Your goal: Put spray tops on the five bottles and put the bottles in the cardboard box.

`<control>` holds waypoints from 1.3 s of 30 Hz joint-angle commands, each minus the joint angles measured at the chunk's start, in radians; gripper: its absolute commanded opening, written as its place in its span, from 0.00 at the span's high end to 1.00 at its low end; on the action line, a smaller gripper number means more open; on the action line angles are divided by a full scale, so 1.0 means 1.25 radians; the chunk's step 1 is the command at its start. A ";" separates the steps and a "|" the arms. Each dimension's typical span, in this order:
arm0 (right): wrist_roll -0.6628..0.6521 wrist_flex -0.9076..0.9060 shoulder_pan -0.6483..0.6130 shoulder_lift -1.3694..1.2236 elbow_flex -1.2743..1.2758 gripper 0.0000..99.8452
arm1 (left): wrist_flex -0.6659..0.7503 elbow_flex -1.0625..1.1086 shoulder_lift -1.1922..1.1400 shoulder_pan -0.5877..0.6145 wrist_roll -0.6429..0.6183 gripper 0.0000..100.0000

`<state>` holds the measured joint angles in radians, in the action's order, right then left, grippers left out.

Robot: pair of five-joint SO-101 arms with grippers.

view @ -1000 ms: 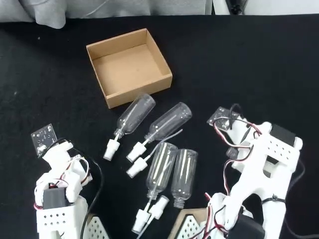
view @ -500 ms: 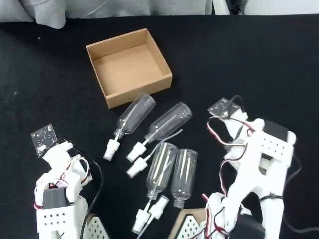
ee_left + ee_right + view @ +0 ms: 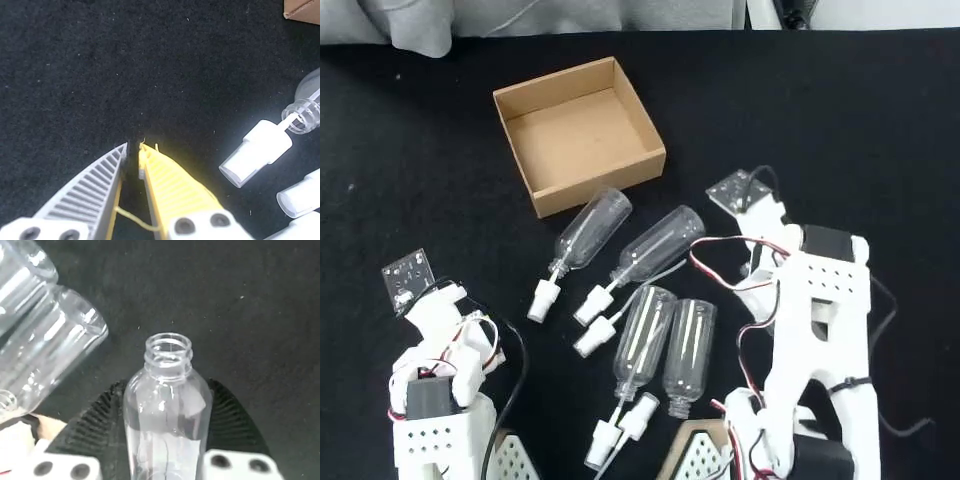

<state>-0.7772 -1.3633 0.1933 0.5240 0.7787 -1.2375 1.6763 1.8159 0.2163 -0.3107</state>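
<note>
My right gripper (image 3: pixel 167 390) is shut on a clear uncapped bottle (image 3: pixel 167 410), whose open neck points away from the wrist. In the high view the right arm (image 3: pixel 815 300) stands just right of the loose bottles. Two bottles (image 3: pixel 592 228) (image 3: pixel 660 243) lie below the cardboard box (image 3: pixel 600 185), and two more (image 3: pixel 642 340) (image 3: pixel 690 348) lie side by side near the front. White spray tops (image 3: pixel 544 297) (image 3: pixel 592 303) (image 3: pixel 594 337) lie by their necks. My left gripper (image 3: pixel 133 147) is shut on nothing, low over bare cloth, with a spray top (image 3: pixel 255 152) off to one side.
The table is covered in black cloth (image 3: pixel 840 120). More spray tops (image 3: pixel 603 440) (image 3: pixel 638 415) lie at the front between the two arm bases. The left arm (image 3: pixel 440 350) sits at the front left. Grey fabric (image 3: pixel 410 25) lies along the back edge.
The right arm has swung left and toward the back, closer to the loose bottles. The left arm, bottles and box have not moved.
</note>
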 commanded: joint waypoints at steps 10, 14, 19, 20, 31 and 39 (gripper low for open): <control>0.081 -0.129 -0.027 0.003 -0.145 0.85 | 0.002 0.019 0.004 -0.002 0.001 0.97; 0.092 -0.162 -0.027 0.003 -0.188 0.85 | 0.002 0.019 0.004 -0.002 0.001 0.97; 0.118 -0.215 -0.027 0.004 -0.230 0.85 | 0.002 0.019 0.004 -0.002 0.001 0.97; 0.118 -0.221 -0.027 0.004 -0.234 0.85 | 0.002 0.019 0.004 -0.002 0.001 0.97; 0.158 -0.215 -0.028 0.220 -0.229 0.85 | 0.002 0.019 0.004 -0.002 0.001 0.97; 0.174 -0.210 -0.117 0.256 -0.233 0.85 | 0.002 0.019 0.004 -0.002 0.001 0.97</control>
<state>-0.5715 -1.6318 0.1028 0.8078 0.5547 -1.2375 1.6763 1.8159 0.2163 -0.3107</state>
